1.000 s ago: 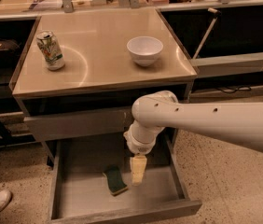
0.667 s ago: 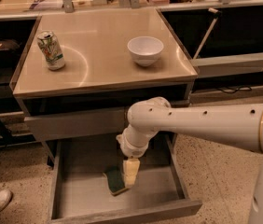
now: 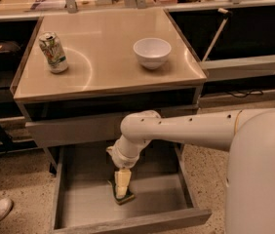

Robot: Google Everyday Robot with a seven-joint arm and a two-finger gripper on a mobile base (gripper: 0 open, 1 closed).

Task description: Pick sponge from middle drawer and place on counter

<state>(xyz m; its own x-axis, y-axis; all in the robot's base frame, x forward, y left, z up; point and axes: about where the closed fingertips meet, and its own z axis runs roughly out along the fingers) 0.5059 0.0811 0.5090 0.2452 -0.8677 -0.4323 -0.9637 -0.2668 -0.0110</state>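
Driving this one remotely, and right now the gripper (image 3: 122,185) is down inside the open middle drawer (image 3: 79,201), pointing nearly straight down. The sponge (image 3: 126,198) is directly under its tip and touching it, lying flat on the grey drawer floor with its dark green edge peeking out just below. I honestly can't tell from this angle if the gripper has clamped onto it or is just resting on top. My take on doing this step right: confirm the grab before lifting. The sponge is soft and low, so a shallow pinch could slip off; I'd want the tip right down at the floor and squeezing the foam body. Then lift straight up, because the closed drawer front (image 3: 74,128) sits just above and behind the wrist, and the arm (image 3: 186,128) has to clear it and the counter (image 3: 103,77) lip before swinging over. Up top there's open beige surface between the can (image 3: 53,52), up and left of the gripper, and the white bowl (image 3: 151,52), up and right, so I'd aim there. As for labels, the can has a green and white print, but I can't read any brand or text anywhere.
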